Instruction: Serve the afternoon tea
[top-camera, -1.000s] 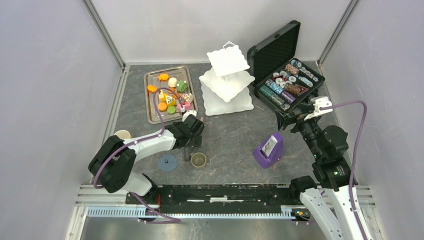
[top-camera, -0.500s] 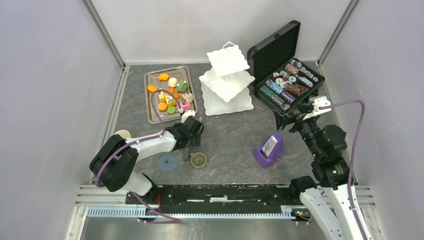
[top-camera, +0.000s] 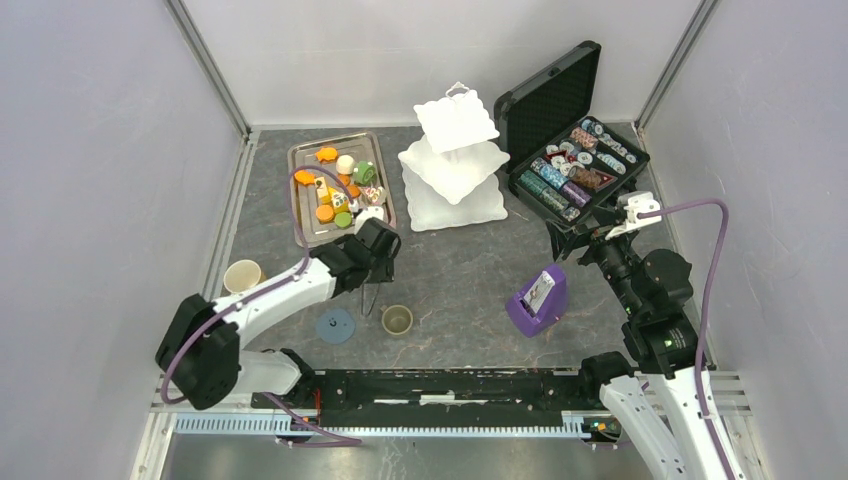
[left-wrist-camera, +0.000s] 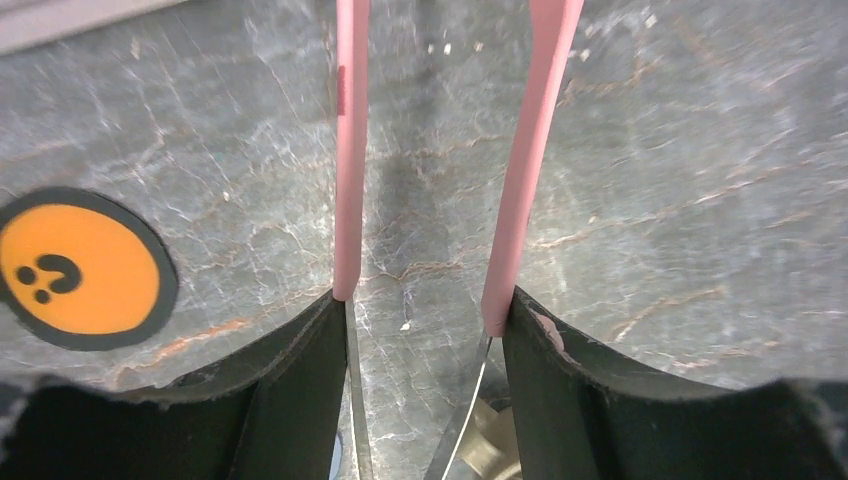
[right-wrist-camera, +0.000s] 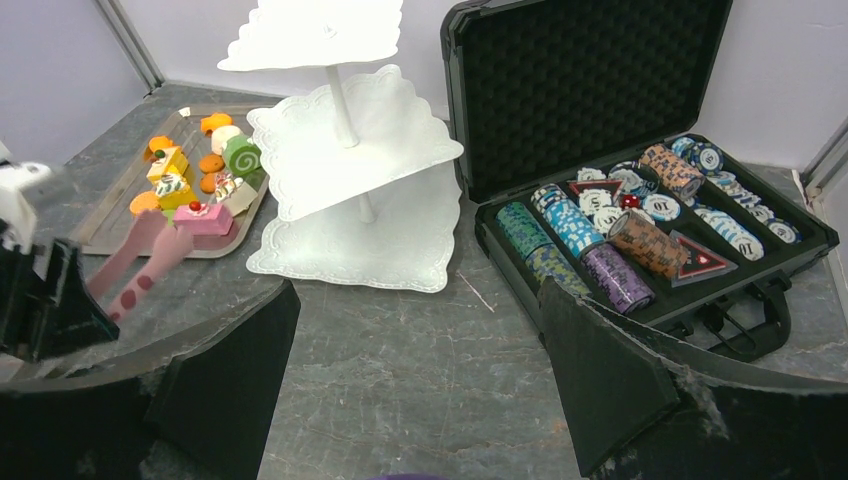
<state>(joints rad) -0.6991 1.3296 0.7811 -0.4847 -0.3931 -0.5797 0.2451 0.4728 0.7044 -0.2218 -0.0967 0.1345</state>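
Observation:
My left gripper (top-camera: 372, 240) is shut on pink tongs (left-wrist-camera: 345, 150), whose two arms run forward from between its fingers (left-wrist-camera: 300, 390). In the right wrist view the pink tongs (right-wrist-camera: 150, 250) reach the near edge of the metal tray (top-camera: 305, 220), their tips just left of a pink pastry (right-wrist-camera: 205, 218) with a red top. Several orange, green and cream pastries (top-camera: 340, 185) lie on the tray. The white three-tier stand (top-camera: 455, 165) is bare. An olive cup (top-camera: 397, 320), a blue coaster (top-camera: 335, 325) and a yellow mug (top-camera: 243, 275) sit near my left arm. My right gripper (right-wrist-camera: 415, 330) is open over bare table.
An open black case of poker chips (top-camera: 580, 165) stands at the back right. A purple card holder (top-camera: 538, 300) sits left of my right arm. An orange disc with a black rim (left-wrist-camera: 80, 270) lies on the table left of the tongs.
My left arm has risen a little. Its fingers have squeezed the tongs narrower. The right arm has not moved.

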